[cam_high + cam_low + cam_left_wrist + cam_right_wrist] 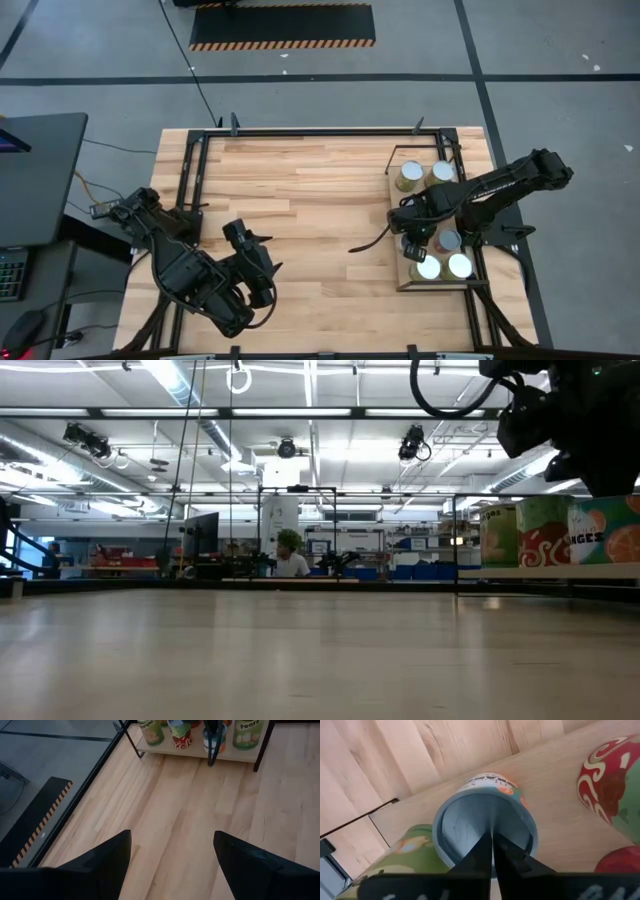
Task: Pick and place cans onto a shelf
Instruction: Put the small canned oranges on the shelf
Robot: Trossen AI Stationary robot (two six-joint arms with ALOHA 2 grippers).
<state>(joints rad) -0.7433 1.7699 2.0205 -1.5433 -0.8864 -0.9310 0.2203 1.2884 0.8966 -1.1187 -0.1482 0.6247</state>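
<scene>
The shelf [398, 262], a light-wood panel in a black frame, stands at the table's right and carries several cans [410, 175]. In the low view the cans [545, 530] stand in a row on it. My right gripper [413, 228] is shut and points down over a can with a blue-grey rim [451, 810] near the shelf's middle. My left gripper [262, 262] is open and empty, high over the table's near left; its wrist view shows the fingers [172, 837] apart above bare wood. My right gripper comes from above with its shut fingertips [492, 836] over the recessed top [470, 820] of the blue-grey can, which stands upright on the shelf. I cannot tell whether the fingertips touch the top.
A green-labelled can [405, 855] and a red-patterned can [612, 775] stand close on either side of the blue-grey one. A black frame [300, 133] runs round the tabletop. Bare wood [320, 220] lies between the two arms.
</scene>
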